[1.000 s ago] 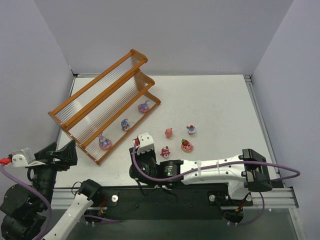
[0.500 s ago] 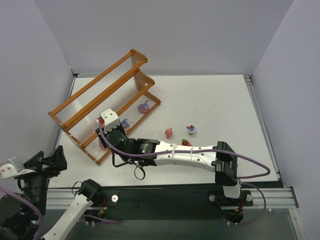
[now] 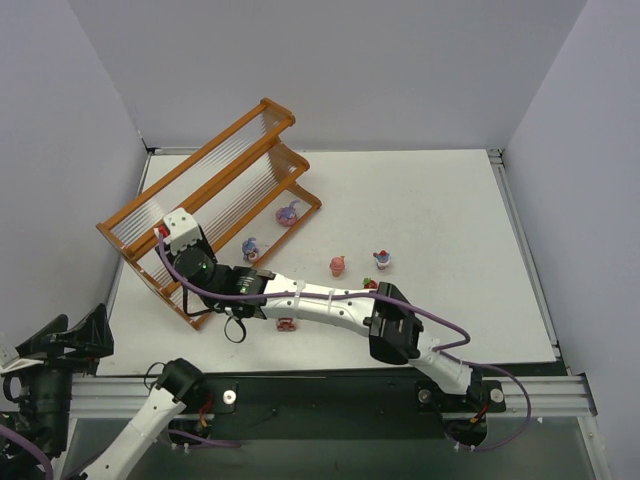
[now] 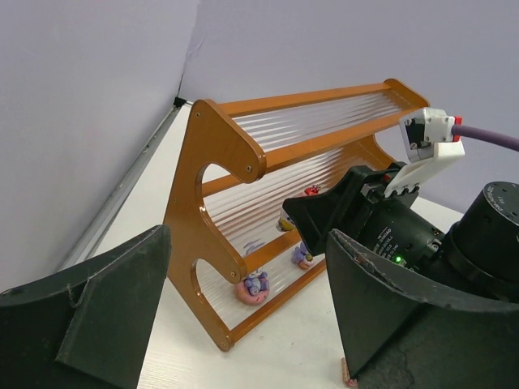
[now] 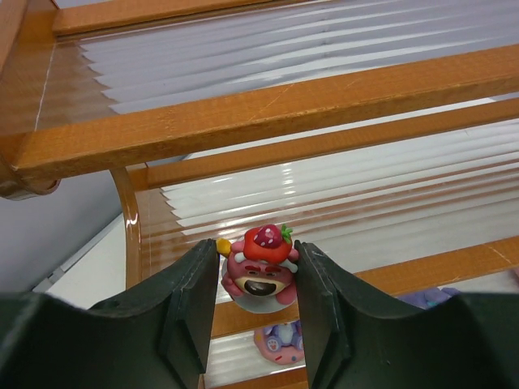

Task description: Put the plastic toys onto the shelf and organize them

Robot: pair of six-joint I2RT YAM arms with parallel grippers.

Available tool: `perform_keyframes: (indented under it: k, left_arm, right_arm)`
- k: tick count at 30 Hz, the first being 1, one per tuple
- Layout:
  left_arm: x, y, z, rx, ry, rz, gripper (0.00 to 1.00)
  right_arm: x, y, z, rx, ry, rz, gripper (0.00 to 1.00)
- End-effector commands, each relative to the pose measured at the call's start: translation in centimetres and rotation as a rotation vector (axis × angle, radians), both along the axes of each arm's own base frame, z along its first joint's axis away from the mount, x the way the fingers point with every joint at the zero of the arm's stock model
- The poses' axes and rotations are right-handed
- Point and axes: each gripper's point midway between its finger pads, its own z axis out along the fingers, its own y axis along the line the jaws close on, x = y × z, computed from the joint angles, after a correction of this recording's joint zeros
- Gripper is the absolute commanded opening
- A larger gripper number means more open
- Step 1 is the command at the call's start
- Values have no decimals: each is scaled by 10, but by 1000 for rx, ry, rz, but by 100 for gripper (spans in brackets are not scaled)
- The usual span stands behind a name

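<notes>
Right end effector point(image 5: 258, 261) is clamped on a pink strawberry-topped toy point(image 5: 256, 274), holding it upright at the shelf's point(image 5: 276, 105) middle tier, apparently to set it down standing. Left end effector point(image 4: 247, 267) gapes open, parked aside. At least 2 more toys point(image 3: 338, 265) wait on the tabletop point(image 3: 450, 200).

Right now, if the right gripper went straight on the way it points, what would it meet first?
Probably the shelf. The pink strawberry toy held in the right gripper would touch the clear ribbed slats of the middle tier just behind it. Depth is hard to judge.
</notes>
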Motion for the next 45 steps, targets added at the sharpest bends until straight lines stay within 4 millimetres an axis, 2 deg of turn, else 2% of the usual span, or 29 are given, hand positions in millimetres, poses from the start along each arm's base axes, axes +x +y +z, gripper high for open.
perform_keyframes:
  k: [1,7,17,23,31,40,45]
  left_arm:
    - [-3,4,0,15,8,-1,87]
    - [-3,5,0,13,5,-7,87]
    - [-3,6,-1,9,8,-8,87]
    - [-4,9,-1,6,6,-2,87]
    - [-4,11,-4,3,7,0,87]
    - [-5,14,-5,-5,2,2,87]
    - [-5,15,-4,-9,0,2,86]
  right_arm:
    - [6,-1,38,110,-13,-56,0]
    - [3,7,25,93,-7,-10,0]
    - [8,15,19,128,0,2,0]
    - [13,18,7,125,11,-5,0]
    - [14,21,7,147,0,-7,0]
    - [17,25,-4,138,2,-2,0]
    - [18,24,-7,130,9,-5,9]
